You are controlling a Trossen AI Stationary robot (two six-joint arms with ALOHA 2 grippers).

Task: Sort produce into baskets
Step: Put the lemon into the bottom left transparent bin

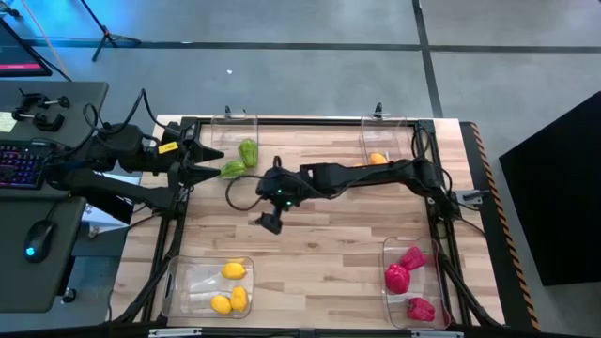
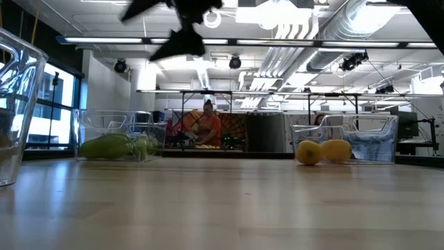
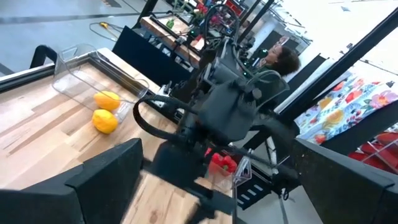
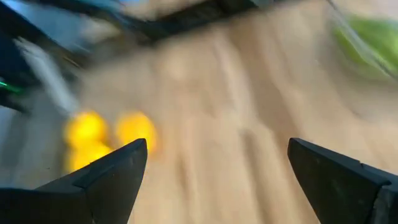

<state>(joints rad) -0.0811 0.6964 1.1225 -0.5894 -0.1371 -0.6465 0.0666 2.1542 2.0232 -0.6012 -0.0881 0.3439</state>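
Four clear baskets stand at the table's corners. The far-left basket [image 1: 235,127] holds green produce [image 1: 248,150], and another green piece [image 1: 233,169] lies at its near edge; inside or outside, I cannot tell. The far-right basket [image 1: 390,131] holds orange pieces [image 3: 104,121]. The near-left basket [image 1: 183,291] holds yellow pieces [image 1: 233,270]. The near-right basket [image 1: 394,300] holds magenta-red pieces [image 1: 398,277]. My left gripper [image 1: 214,163] is open and empty just left of the green piece. My right gripper [image 1: 270,222] is open and empty above the bare table middle, as its wrist view [image 4: 217,146] shows.
My right arm [image 1: 366,174] stretches from the table's right side across the far half to the middle, and it shows in the middle of the left wrist view [image 3: 230,112]. A desk with keyboard and mouse [image 1: 38,235] stands left of the table. A person [image 2: 208,125] sits in the room beyond.
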